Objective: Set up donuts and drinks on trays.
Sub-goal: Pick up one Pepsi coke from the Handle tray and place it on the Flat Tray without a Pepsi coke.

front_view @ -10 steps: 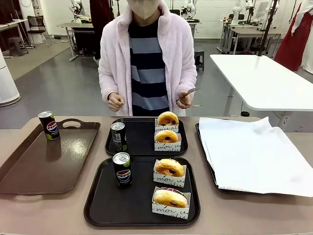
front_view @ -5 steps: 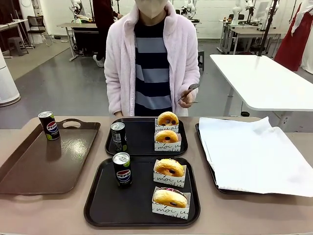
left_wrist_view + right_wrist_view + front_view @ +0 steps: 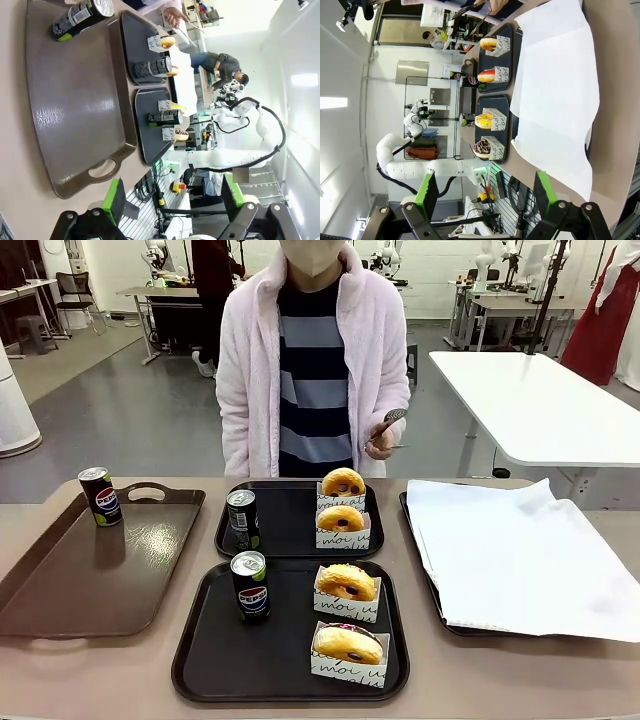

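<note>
Tabletop holds two black trays [image 3: 200,665] of donuts [image 3: 346,582]; both grippers [image 3: 172,200] [image 3: 482,192] gape wide, empty.

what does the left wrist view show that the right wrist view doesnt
Left wrist view alone: a close view of the glossy brown tray with handles and the Pepsi can standing at its far end, and the left end effector with its green pads spread open.

Right wrist view alone: a clear view of the white paper lining the side tray and of the chocolate-iced donut, and the right end effector, also open.

Both: the two black trays holding sleeved donuts and cans, and the person's hand with tongs at the far side.
</note>
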Robot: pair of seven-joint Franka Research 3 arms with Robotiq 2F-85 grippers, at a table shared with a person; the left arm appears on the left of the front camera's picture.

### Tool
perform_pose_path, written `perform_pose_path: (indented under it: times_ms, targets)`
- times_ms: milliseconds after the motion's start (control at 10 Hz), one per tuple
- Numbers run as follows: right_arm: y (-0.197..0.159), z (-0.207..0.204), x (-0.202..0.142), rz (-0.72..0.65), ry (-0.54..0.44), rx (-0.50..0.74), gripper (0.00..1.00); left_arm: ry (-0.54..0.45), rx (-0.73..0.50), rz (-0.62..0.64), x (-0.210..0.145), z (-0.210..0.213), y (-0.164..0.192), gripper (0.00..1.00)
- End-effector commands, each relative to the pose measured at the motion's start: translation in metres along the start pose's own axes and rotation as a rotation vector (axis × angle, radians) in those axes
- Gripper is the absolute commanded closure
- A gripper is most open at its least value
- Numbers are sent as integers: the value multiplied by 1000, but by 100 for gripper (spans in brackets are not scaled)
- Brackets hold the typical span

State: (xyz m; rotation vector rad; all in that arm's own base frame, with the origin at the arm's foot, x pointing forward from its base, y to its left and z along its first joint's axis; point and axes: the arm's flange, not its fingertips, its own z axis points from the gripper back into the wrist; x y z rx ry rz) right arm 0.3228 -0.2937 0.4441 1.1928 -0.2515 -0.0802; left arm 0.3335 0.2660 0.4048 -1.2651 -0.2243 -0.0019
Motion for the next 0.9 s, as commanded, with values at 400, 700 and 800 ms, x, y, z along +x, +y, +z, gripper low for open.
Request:
perform_pose_path:
  times_ms: [400,700,800]
  targets:
    - [2,-1,0,-5,3,6,0,6,-16,-4,-1,3,2,0]
    - [2,-1,0,-5,3,6,0,6,-16,-4,-1,3,2,0]
    - [2,-1,0,-5,3,6,0,6,-16,-4,-1,3,2,0]
